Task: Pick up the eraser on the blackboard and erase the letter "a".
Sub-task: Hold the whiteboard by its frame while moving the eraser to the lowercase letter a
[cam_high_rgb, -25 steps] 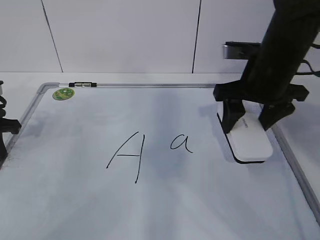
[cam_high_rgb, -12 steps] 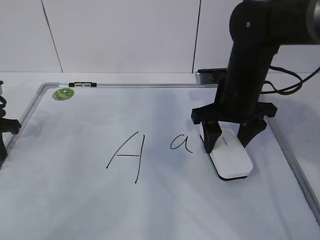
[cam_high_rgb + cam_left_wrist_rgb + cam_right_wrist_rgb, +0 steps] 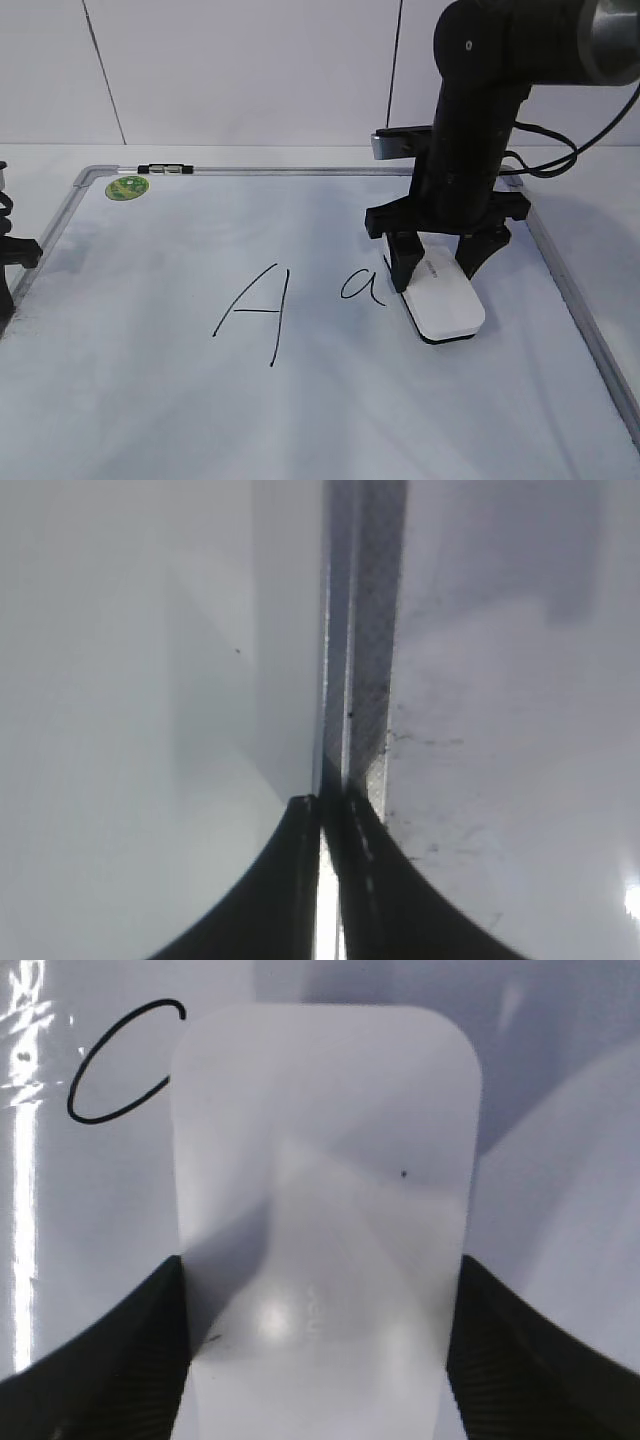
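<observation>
- The right black gripper [image 3: 436, 268] squeezes the white plastic eraser with rounded corners [image 3: 445, 303] between its two fingers.
- The eraser is held above the big white board with a grey metal frame [image 3: 300, 400].
- The small black handwritten "a" [image 3: 362, 286] is at the eraser's 9 o'clock, just beside it.
- The left black gripper [image 3: 325, 815] is pinched nearly closed, holding nothing, above the board's frame.

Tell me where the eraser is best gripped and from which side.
Grip the eraser across its two long edges, coming straight down from above: when it lies flat on the blackboard, only its sides are free. The right gripper already straddles it this way.
</observation>
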